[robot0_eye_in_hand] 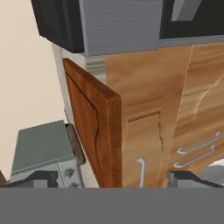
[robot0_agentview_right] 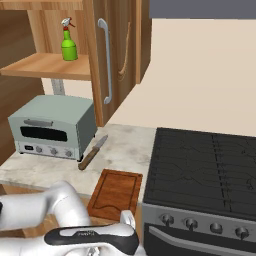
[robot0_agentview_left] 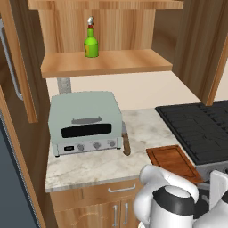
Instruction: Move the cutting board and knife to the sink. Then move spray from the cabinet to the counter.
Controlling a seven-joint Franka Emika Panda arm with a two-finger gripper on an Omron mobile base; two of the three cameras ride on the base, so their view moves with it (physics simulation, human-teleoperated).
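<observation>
The open cabinet point(robot0_agentview_left: 107, 62) hangs at twelve o'clock above the table point(robot0_agentview_left: 95, 167), its door point(robot0_agentview_right: 117, 55) swung out with a long silver handle. On its shelf the spray point(robot0_agentview_left: 91, 42) stands upright, well apart from everything below. Under it sits the pale green toaster oven point(robot0_agentview_left: 84, 122), and the black stovetop point(robot0_agentview_right: 200, 165) fills the three o'clock side.

The cutting board point(robot0_agentview_right: 116, 194) lies flat at the table's front edge, just beside the stovetop, its long axis running front to back. The knife point(robot0_agentview_right: 92, 153) lies between board and oven, blade pointing away toward the wall, handle nearest the front.

In the hand view the claw point(robot0_eye_in_hand: 109, 178) is released, its two tips spread wide and holding nothing, and the board's front edge point(robot0_eye_in_hand: 94, 131) sits straight ahead between them, at twelve o'clock. Judging by that, the board comes first: a forward reach with the tips straddling its edge.
</observation>
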